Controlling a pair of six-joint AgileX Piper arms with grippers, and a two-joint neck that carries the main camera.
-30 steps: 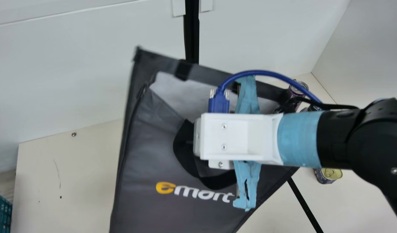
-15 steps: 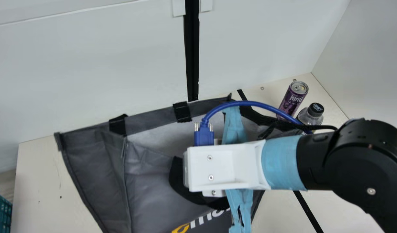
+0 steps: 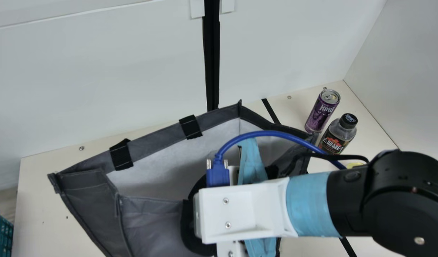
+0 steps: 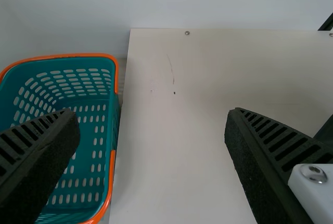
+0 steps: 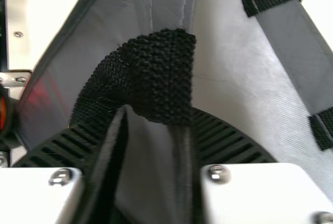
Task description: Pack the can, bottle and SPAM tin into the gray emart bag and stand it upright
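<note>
In the main view my right gripper (image 3: 240, 210) is over the near side of the gray emart bag (image 3: 151, 217); the bag's mouth gapes toward the far side. The right wrist view has my right gripper (image 5: 156, 135) shut on the bag's near rim, by the black handle (image 5: 161, 76). Right of the bag, the purple can (image 3: 320, 113) and dark-capped bottle (image 3: 338, 134) stand upright. The SPAM tin (image 3: 355, 165) shows a bit of yellow lid behind my right arm. My left gripper (image 4: 151, 115) is open with nothing between its fingers.
A teal basket with an orange rim (image 3: 3, 228) is at the table's left edge, and in the left wrist view the same basket (image 4: 99, 151) stands beside the table (image 4: 177, 130). White walls (image 3: 97, 71) rise behind and at the right.
My right gripper has moved toward the view's bottom and slightly left, bringing the bag down with it. The bag's mouth has spread wider, and the can and bottle have come into fuller view.
</note>
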